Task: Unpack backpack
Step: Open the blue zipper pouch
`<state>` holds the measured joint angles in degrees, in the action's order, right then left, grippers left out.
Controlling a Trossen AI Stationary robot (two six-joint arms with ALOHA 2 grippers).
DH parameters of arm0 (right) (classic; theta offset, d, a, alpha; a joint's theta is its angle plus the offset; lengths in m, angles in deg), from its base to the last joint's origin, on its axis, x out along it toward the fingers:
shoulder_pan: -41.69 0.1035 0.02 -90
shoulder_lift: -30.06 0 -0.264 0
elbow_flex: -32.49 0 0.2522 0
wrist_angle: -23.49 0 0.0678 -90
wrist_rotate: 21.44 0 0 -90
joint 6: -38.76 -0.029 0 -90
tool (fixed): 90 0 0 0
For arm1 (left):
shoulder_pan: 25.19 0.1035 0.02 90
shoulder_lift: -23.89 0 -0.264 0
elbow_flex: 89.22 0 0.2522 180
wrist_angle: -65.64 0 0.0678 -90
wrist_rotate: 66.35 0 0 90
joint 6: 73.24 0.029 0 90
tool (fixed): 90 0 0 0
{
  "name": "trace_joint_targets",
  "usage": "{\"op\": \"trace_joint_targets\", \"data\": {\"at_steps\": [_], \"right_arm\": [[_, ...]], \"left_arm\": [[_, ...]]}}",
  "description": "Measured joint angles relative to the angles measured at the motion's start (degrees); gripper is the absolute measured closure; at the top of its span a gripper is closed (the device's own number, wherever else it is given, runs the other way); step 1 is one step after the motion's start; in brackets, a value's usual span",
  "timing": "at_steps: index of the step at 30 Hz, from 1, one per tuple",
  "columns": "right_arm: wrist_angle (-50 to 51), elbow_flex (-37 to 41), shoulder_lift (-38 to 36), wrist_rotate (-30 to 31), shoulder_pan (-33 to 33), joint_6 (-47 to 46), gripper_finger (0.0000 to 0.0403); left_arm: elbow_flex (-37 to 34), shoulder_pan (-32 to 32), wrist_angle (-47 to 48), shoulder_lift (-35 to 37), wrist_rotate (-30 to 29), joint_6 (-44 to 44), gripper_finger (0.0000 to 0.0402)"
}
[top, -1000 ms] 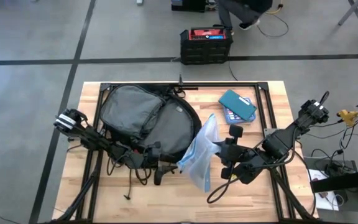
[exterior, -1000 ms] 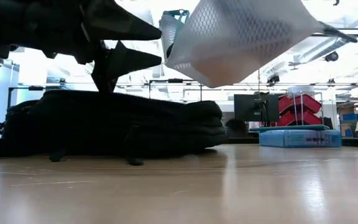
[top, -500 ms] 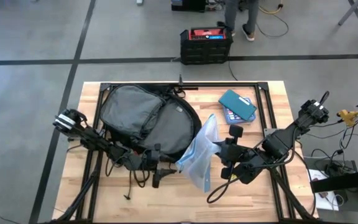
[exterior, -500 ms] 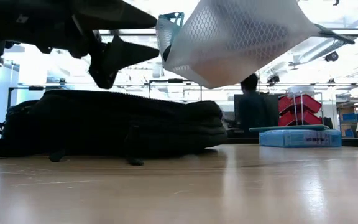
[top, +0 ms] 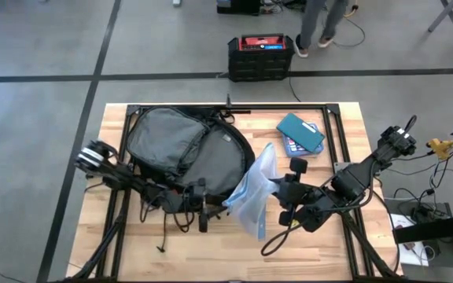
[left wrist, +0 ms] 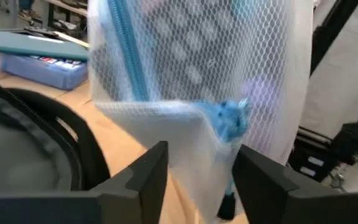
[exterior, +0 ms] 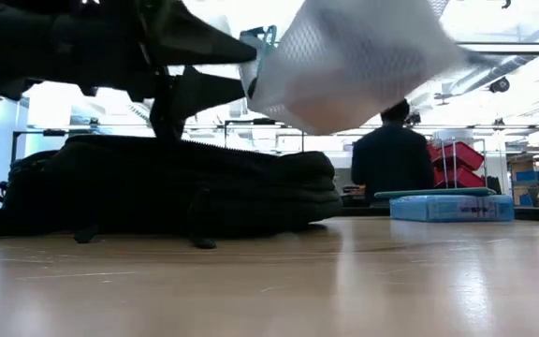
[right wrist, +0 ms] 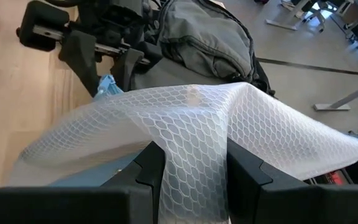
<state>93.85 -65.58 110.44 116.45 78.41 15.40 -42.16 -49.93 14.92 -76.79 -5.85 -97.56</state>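
The black backpack (top: 185, 149) lies flat on the wooden table, grey lining up, its straps (top: 166, 224) trailing toward the near edge. A white mesh pouch (top: 254, 195) with a blue zipper hangs above the table to its right, and my right gripper (top: 280, 190) is shut on it. My left gripper (top: 208, 212) reaches level from the left, open. The pouch's blue zipper-pull corner (left wrist: 230, 121) sits between its fingers. My left gripper has a finger (left wrist: 146, 177) on each side of the pouch's zipper corner; whether either finger touches the mesh, I cannot tell. My right gripper pinches the pouch's mesh (right wrist: 191, 163) between its two fingers, at the side toward the table's right. It comes slanting down from the right. The pouch is lifted clear of the table (exterior: 344, 56).
A teal case on a blue box (top: 300, 134) lies at the far right of the table. A black frame (top: 226, 108) borders the tabletop. On the floor beyond stands a black crate with a red top (top: 260, 55), with a person (exterior: 393, 159) near it.
My left gripper has crept a little toward the pouch, and its fingertips now flank the zipper corner. The pouch has quivered in my right gripper's hold. Behind the table a person has walked to the right.
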Motion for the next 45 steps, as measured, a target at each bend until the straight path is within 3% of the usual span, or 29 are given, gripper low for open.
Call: {"op": "trace_joint_targets", "data": {"at_steps": [8,12,15,20,23,28,33,38,42,45], "right_arm": [[0.0,0.7,0.0,0.1,0.0,-2.1,0.031],[0.8,1.0,0.0,0.2,0.0,-4.0,0.0307],[1.6,1.7,-0.1,0.3,0.0,-6.6,0.0271],[1.6,4.7,-0.1,-0.6,0.0,-9.8,0.0216],[1.4,6.7,-0.1,-4.5,0.0,-10.5,0.0199],[0.5,7.6,-0.1,-5.9,0.1,-10.0,0.0179],[-12.6,8.9,-0.1,-3.6,0.1,-2.4,0.0168],[-32.5,11.0,2.8,-3.5,0.1,9.9,0.0184],[-44.4,11.3,8.3,-3.8,0.1,15.6,0.0208],[-46.7,10.1,12.2,-3.8,0.0,15.8,0.0225]], "left_arm": [[3.8,0.7,2.6,0.3,2.5,4.8,0.0391],[2.8,0.6,7.3,5.2,3.3,4.9,0.0399],[2.2,0.7,14.7,12.0,2.8,6.4,0.04],[4.1,0.7,33.5,29.0,-1.7,11.7,0.0401],[6.8,0.7,44.8,37.8,-5.5,14.1,0.0401],[9.4,0.7,51.7,44.7,-7.3,16.2,0.0402],[9.1,0.6,51.4,41.5,-4.9,16.3,0.0401],[9.0,0.3,43.1,31.3,0.5,15.9,0.0401],[13.0,-0.5,39.9,23.3,2.1,16.2,0.0401],[17.1,-1.4,40.1,19.1,2.1,16.8,0.0401]]}}
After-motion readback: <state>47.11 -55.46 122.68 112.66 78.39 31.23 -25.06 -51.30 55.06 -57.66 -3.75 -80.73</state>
